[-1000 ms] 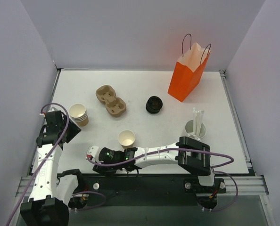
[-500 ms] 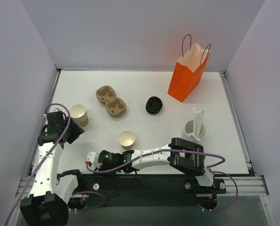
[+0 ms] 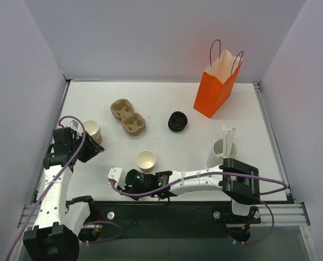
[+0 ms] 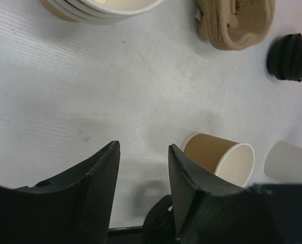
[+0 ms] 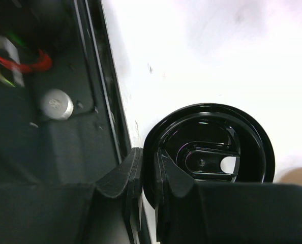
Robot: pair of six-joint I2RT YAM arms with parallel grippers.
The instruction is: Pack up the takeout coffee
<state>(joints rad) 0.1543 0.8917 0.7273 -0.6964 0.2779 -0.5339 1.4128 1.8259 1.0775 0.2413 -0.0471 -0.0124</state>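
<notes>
The right gripper (image 5: 148, 162), pinching the glossy round black plastic lid (image 5: 212, 152) by its rim, has shifted nearer the tan paper cup (image 3: 146, 160); the left gripper (image 4: 143, 152) gapes empty.

The tan paper cup (image 3: 146, 160) stands upright, uncovered; the round black lid (image 5: 212, 147) is pinched between fingers (image 5: 124, 179).

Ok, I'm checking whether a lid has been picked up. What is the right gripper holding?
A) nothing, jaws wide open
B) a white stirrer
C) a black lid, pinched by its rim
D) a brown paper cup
C: in the right wrist view the right gripper is closed on the rim of the round black lid, one finger on each side of its edge.
</notes>
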